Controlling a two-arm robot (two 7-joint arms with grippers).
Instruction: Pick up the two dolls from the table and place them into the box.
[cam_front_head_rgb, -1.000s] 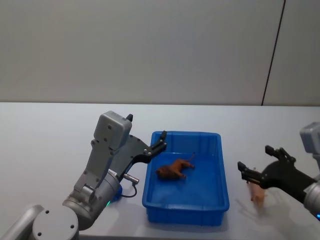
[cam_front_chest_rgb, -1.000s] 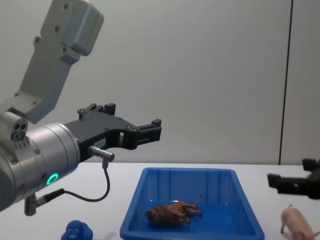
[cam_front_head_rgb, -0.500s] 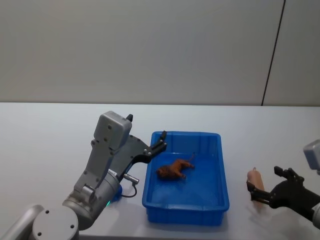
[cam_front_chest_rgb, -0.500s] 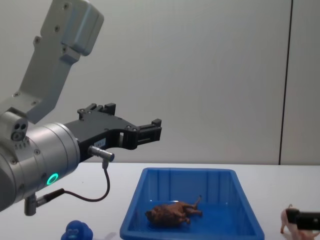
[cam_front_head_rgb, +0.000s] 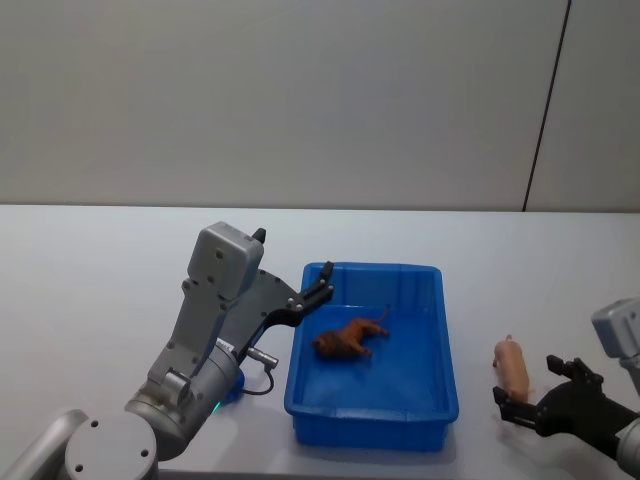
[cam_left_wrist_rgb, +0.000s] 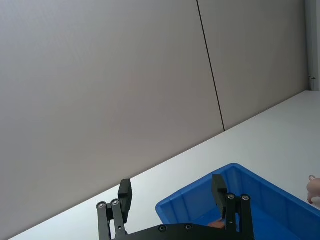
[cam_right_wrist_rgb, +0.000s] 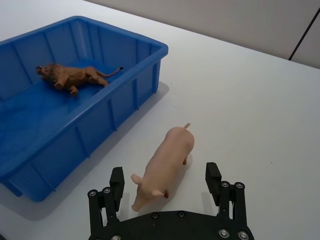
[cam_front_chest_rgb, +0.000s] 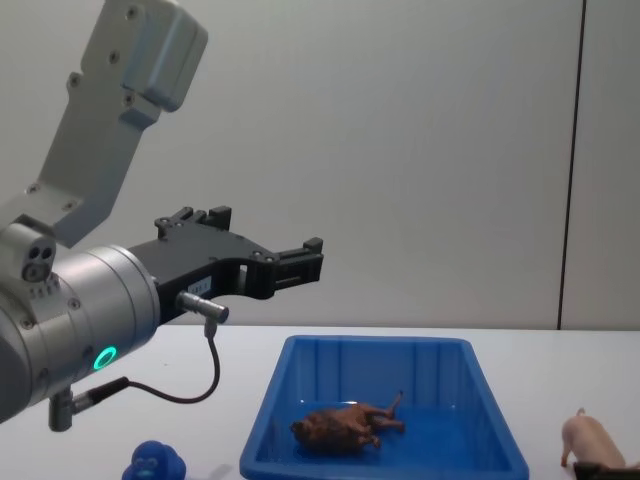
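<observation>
Pink pig (cam_right_wrist_rgb: 167, 162) on table (cam_right_wrist_rgb: 250, 100), snout between spread fingers of right hand (cam_right_wrist_rgb: 165, 172)

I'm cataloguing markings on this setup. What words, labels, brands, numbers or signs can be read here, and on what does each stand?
None: no legible text in any view.
The blue bin, the pink pig figurine, the brown animal figurine, the left pincer and the right pincer carry no readable lettering.
The green ring light on the left arm is a lamp, not a sign.
</observation>
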